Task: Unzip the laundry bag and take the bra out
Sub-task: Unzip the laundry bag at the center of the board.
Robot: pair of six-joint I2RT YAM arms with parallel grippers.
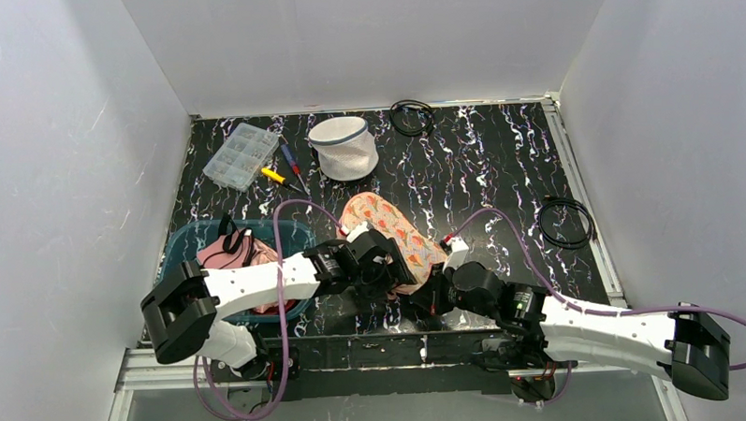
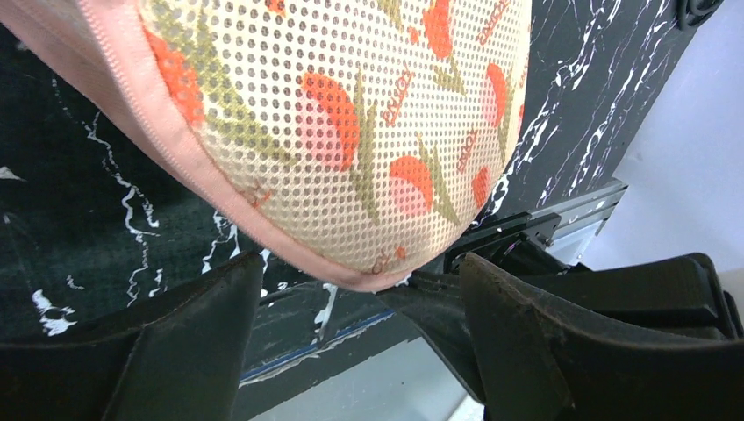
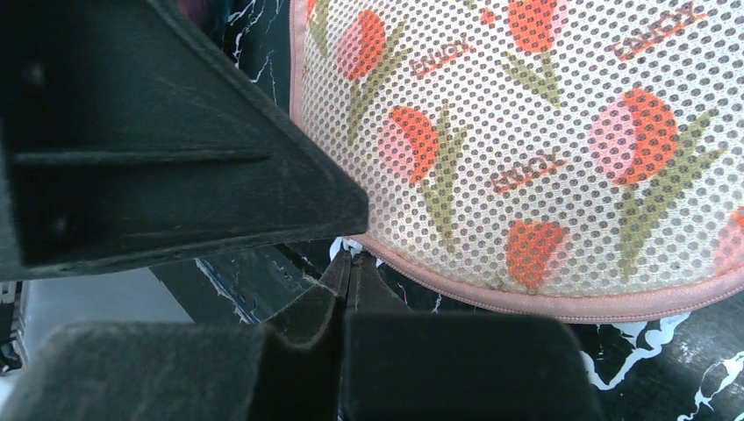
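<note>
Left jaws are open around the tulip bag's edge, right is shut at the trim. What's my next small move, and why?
Probably close the left gripper on the pink trim of the tulip-print laundry bag. Its open jaws straddle that edge, while the right gripper is shut at the rim; an anchored bag should let the right one work the zipper.

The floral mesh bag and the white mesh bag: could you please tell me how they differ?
The floral mesh bag is peach with orange tulips and pink trim; the white mesh bag is plain with a blue-grey rim. The floral mesh bag lies low and elongated; the white mesh bag stands as a drum. The floral mesh bag is by the table's near edge, the white mesh bag far back. Both are mesh.
</note>
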